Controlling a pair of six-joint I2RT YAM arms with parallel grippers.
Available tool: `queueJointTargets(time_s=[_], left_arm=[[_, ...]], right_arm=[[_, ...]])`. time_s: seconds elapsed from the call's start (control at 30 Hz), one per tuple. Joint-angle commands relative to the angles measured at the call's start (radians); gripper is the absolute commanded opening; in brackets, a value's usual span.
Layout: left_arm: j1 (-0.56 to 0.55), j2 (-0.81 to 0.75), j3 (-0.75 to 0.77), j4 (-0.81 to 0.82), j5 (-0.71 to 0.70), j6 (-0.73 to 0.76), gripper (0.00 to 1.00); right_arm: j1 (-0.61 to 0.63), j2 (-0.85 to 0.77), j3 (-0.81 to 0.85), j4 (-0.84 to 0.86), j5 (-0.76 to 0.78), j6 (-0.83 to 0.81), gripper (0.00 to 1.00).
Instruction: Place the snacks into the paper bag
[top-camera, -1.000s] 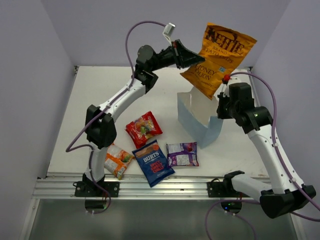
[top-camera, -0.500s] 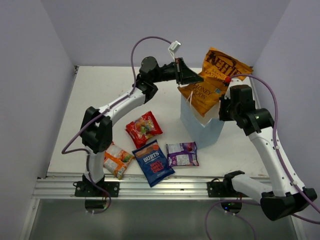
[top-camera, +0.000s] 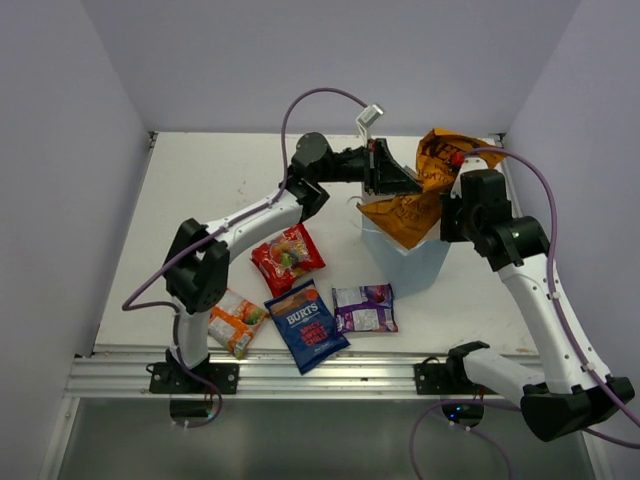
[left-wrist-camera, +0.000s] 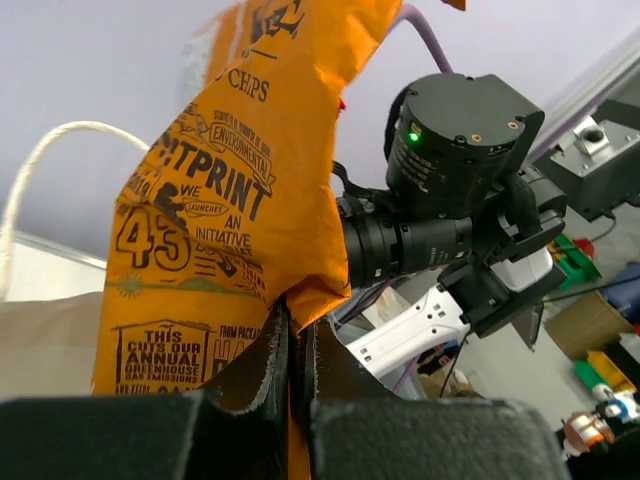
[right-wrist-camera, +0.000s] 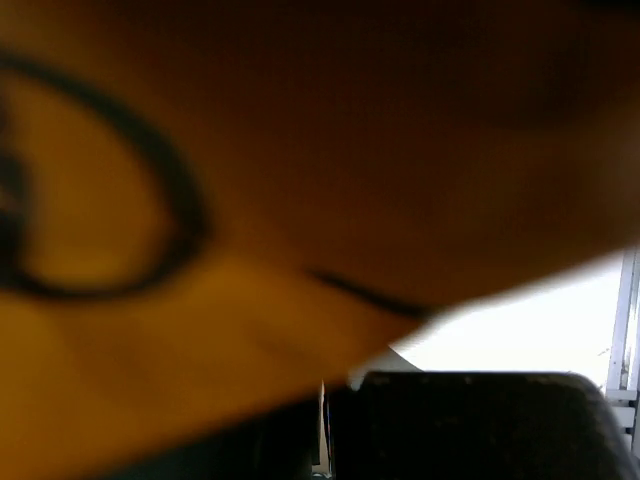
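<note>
Snacks (top-camera: 306, 325) five, paper bag (top-camera: 402, 264) one

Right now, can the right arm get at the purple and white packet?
Probably yes. The purple-white packet lies flat and uncovered just in front of the paper bag. But the right gripper is shut up at the bag's rim, beside the Kettle chip bag, and must leave first.

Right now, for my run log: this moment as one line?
left claw: shut on large orange crinkly chip bag | chip bag: lower end in mouth of light blue paper bag
</note>
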Motion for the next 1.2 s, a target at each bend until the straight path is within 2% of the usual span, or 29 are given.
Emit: queueJointTargets(time_s=[0.0,0.3,0.47,0.67,0.83,0.97,1.07,1.13,1.17], left_arm=[[-0.031,0.039,0.079,0.145,0.037,-0.058,0.0],[-0.023,0.168,0.162,0.178,0.066,-0.069,0.0],[0.021,0.21,0.188,0.183,0.055,-0.066,0.0],[0.055,0.285,0.299,0.137,0.052,-0.06,0.0],[0.06,0.299,0.236,0.134,0.076,-0.043,0.0],[0.061,0.25,0.185,0.067,0.092,0.032,0.0],[0.061,0.198,0.173,-0.09,0.086,0.205,0.0],[0.063,0.173,0.167,-0.196,0.07,0.262,0.0],[0.063,0.149,0.171,-0.251,0.061,0.306,0.05]], right_arm=[[0.001,-0.016,0.038,0.0,0.015,-0.017,0.0],[0.001,-0.033,0.04,0.0,0.013,-0.027,0.0],[0.001,-0.041,0.031,0.003,0.012,-0.028,0.0],[0.001,-0.033,0.037,0.014,0.004,-0.031,0.0],[0.001,-0.034,0.043,0.014,0.013,-0.033,0.0],[0.001,-0.039,0.035,0.011,0.023,-0.037,0.0],[0.001,-0.039,0.037,0.014,0.023,-0.036,0.0],[0.001,-0.034,0.037,0.014,0.024,-0.036,0.0],[0.002,-0.034,0.037,0.014,0.024,-0.034,0.0]])
